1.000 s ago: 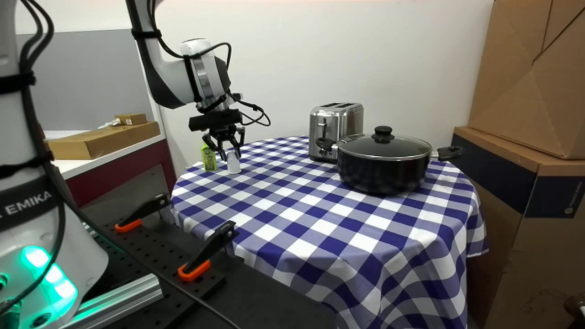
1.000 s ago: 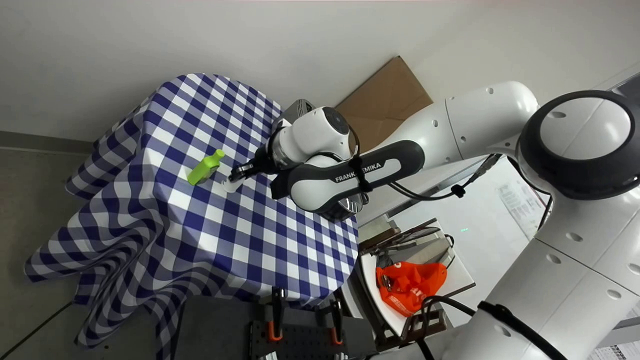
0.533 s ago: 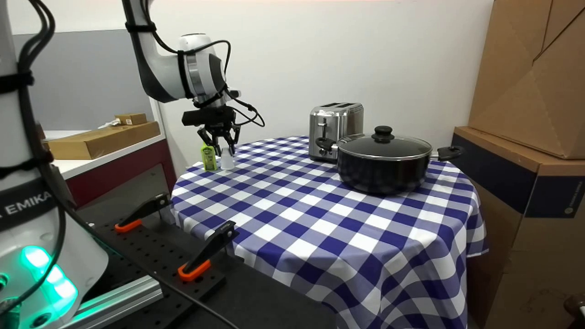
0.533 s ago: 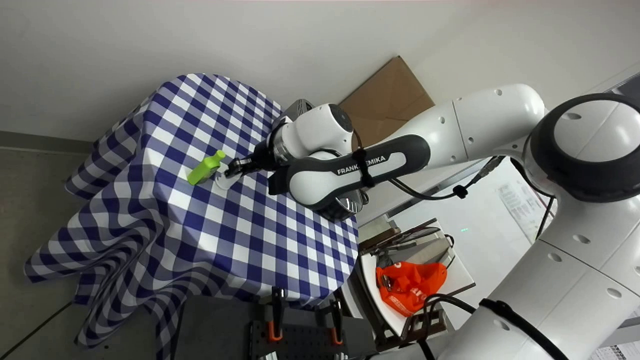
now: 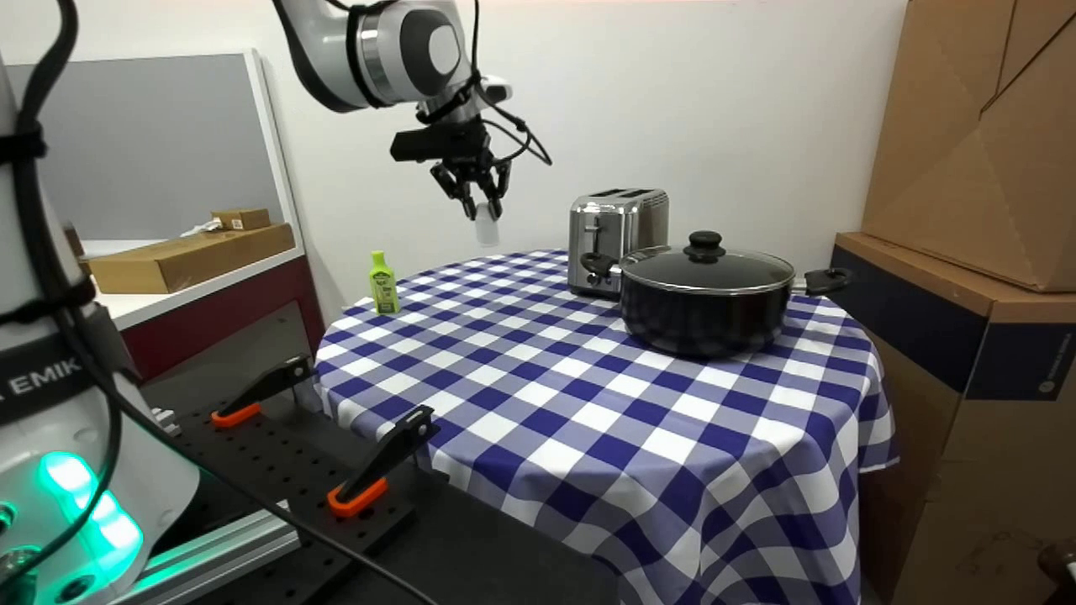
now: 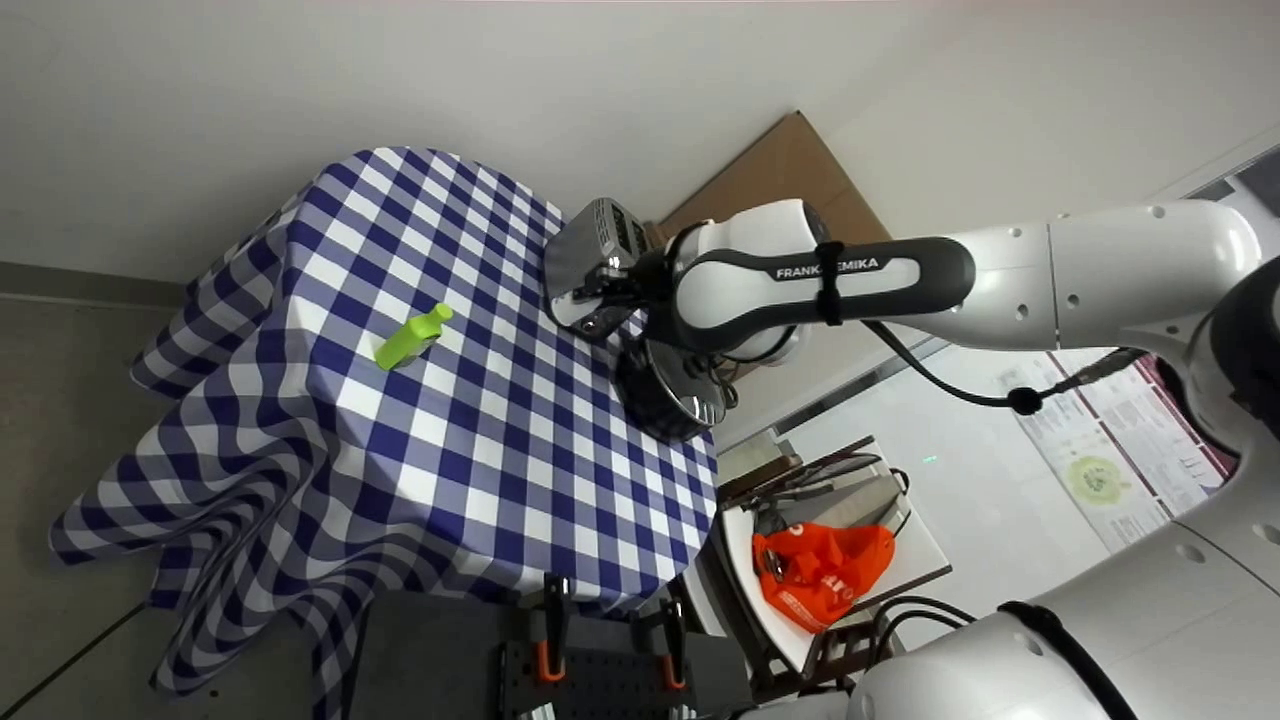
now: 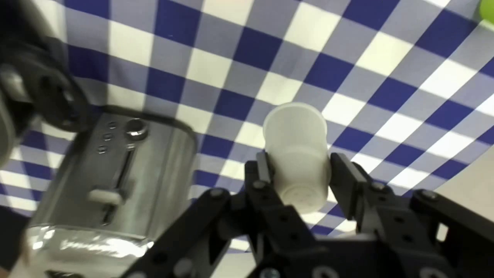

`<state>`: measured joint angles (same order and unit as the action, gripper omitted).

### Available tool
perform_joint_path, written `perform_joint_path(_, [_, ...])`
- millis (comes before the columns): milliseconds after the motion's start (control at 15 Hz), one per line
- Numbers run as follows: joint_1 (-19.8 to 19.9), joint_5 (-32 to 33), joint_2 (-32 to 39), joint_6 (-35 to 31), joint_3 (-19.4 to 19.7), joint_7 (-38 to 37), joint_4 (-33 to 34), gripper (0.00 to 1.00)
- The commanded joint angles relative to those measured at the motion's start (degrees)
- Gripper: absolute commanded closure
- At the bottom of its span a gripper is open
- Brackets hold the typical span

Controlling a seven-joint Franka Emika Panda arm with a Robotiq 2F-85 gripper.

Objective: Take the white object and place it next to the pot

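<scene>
The white object (image 5: 487, 227) is a small stubby cylinder. My gripper (image 5: 485, 208) is shut on it and holds it in the air above the far part of the table, left of the toaster in that exterior view. In the wrist view the white object (image 7: 296, 150) sits between both fingers, pads against its sides. The pot (image 5: 706, 315) is wide, low and black with a knobbed lid, and stands on the table to the right. It shows partly behind the arm in an exterior view (image 6: 655, 395). Its handle (image 7: 58, 92) shows at the left of the wrist view.
A silver toaster (image 5: 618, 244) stands beside the pot, close under the gripper in an exterior view (image 6: 580, 260). A light-green bottle (image 5: 383, 286) stands at the table's other end. The table (image 5: 538, 420) has a checked cloth. Cardboard boxes (image 5: 925, 353) stand beyond the pot.
The white object was down beside the green bottle in the gripper; now it is lifted and carried toward the toaster and pot. The arm has risen and swung over. The green bottle has stayed.
</scene>
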<state>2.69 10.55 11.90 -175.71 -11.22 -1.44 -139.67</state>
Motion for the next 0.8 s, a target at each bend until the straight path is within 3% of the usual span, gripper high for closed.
perform_joint_path(0, [7.7, -6.3, -7.5, 2.6, -0.3, 1.4, -2.8, 0.84])
perform_joint_path(200, [12.9, -8.7, -11.6, 5.9, 3.6, 0.8, -3.7, 0.84])
perform_joint_path(267, [10.2, -8.7, -13.1, 7.3, 9.8, 0.8, -3.9, 0.84])
perform_joint_path(400, [12.4, -6.1, -14.9, 8.9, 15.4, 0.2, -4.5, 0.84])
perform_joint_path(467, [16.2, -3.6, -15.3, 10.0, 15.3, -1.4, -4.4, 0.84])
perform_joint_path(733, [21.8, 3.2, -13.6, 11.3, 20.9, -5.0, -3.7, 0.84])
